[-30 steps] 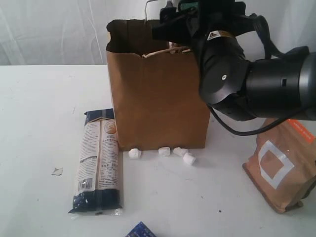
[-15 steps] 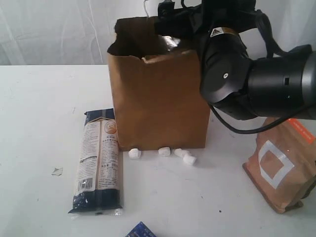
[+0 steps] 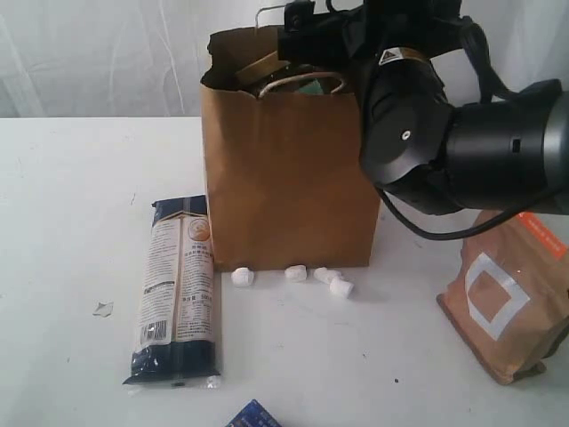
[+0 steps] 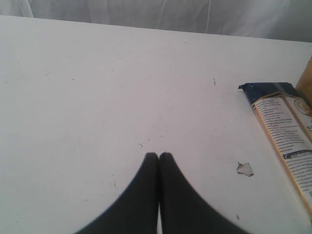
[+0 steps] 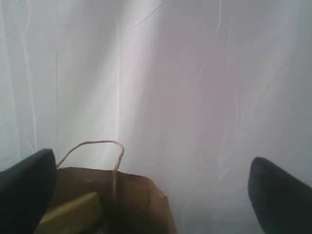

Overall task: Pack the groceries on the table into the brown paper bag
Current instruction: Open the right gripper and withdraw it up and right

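The brown paper bag (image 3: 289, 178) stands upright at the middle back of the table (image 3: 62, 222). My right gripper (image 3: 302, 36) hangs just above its mouth. In the right wrist view this gripper (image 5: 151, 195) is open, its fingers (image 5: 24, 190) wide apart with nothing between them, and a tan item (image 5: 73, 212) shows inside the bag (image 5: 131, 195). The pasta packet (image 3: 176, 289) lies flat to the bag's front left. The kraft pouch with orange label (image 3: 508, 298) rests at the right. My left gripper (image 4: 159, 155) is shut and empty over bare table, near the pasta packet (image 4: 287, 141).
Small white lumps (image 3: 293, 274) lie along the bag's foot. A paper scrap (image 3: 103, 309) sits left of the packet, also in the left wrist view (image 4: 244, 168). A dark-blue corner (image 3: 253, 415) pokes in at the front edge. A white curtain hangs behind.
The bag's top has shifted slightly right and its front handle loop now stands up at the mouth. The right gripper's jaws have spread wider above it. The left arm is still.
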`<control>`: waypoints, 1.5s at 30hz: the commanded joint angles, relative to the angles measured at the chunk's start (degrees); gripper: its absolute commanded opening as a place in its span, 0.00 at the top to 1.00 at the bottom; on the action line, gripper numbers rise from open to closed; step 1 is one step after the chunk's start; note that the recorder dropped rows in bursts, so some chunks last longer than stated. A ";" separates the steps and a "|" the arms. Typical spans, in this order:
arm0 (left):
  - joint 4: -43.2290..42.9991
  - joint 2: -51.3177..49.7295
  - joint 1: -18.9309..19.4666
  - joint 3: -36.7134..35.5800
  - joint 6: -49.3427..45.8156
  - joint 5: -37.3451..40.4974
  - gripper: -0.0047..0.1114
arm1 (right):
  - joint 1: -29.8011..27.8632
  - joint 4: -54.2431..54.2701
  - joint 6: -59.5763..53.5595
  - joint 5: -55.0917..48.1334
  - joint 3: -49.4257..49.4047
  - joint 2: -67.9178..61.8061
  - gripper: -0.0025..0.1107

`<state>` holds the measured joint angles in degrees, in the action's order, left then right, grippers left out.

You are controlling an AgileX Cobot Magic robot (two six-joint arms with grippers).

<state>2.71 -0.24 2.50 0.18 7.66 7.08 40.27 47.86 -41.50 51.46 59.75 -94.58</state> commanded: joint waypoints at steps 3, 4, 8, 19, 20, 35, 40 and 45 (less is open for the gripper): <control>-0.01 0.24 -0.48 -0.18 -0.11 0.03 0.96 | -0.36 0.16 -0.30 0.69 0.20 1.91 0.05; -0.01 0.24 -0.48 -0.18 -0.11 0.03 0.96 | -0.36 0.16 -0.30 0.32 0.20 2.32 0.05; -0.01 0.24 -0.48 -0.18 -0.11 0.03 0.96 | -0.36 0.43 -0.30 -3.41 0.20 5.67 0.05; -0.13 0.24 -0.48 -0.18 -0.16 0.13 0.96 | -0.36 21.21 -36.50 -11.01 0.20 17.78 0.05; -0.13 0.24 -0.48 -0.18 -0.16 0.13 0.96 | -0.36 26.80 -40.16 -8.51 0.20 18.67 0.05; -0.24 0.24 -0.48 -0.18 -1.12 -0.27 0.96 | -10.99 52.09 -81.29 18.51 -6.66 25.31 0.05; 9.16 0.24 -0.48 -0.18 9.91 -3.06 0.96 | -19.60 52.09 -74.66 13.69 -15.65 25.17 0.05; 11.51 0.24 -0.48 -0.18 16.64 -3.20 0.96 | -29.40 52.09 -72.79 0.54 -19.63 26.08 0.13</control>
<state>12.05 -0.24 2.50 0.18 19.97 4.68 14.71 100.60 -113.12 59.57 41.42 -69.57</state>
